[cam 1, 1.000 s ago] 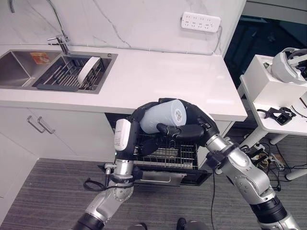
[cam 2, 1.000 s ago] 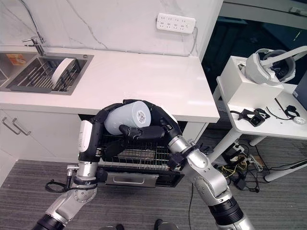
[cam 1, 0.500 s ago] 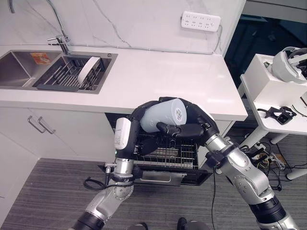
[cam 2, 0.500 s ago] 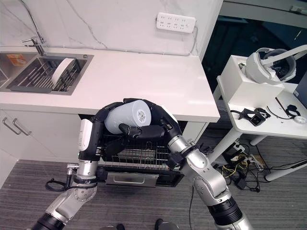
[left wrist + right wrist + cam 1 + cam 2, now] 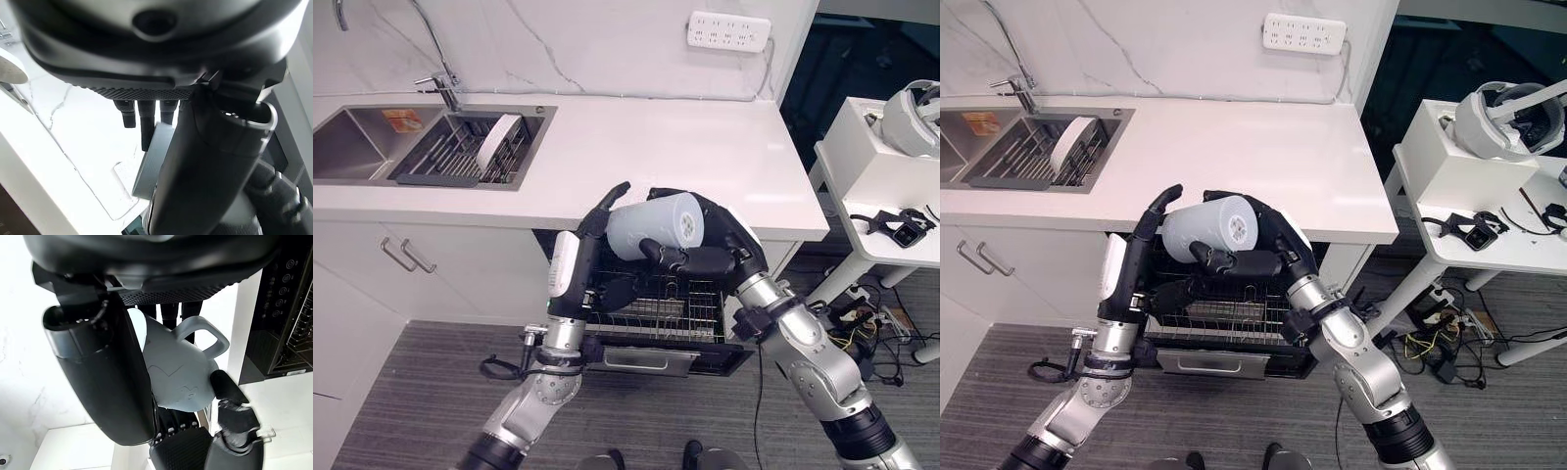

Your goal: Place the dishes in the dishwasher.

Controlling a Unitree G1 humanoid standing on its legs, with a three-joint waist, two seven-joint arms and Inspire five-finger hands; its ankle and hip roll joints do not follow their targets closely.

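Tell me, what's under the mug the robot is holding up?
Under the pale mug, gripped by the right hand, sits the pulled-out dishwasher rack of bare wires. The left hand and the mug cover some of it.

The right hand (image 5: 710, 257) grips a mug (image 5: 656, 225) above the dishwasher rack (image 5: 661, 308); the left hand (image 5: 592, 255), fingers straight, touches it.

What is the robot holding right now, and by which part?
A pale grey mug, lying on its side above the dishwasher rack. The right hand grips its body; the left hand rests open against it.
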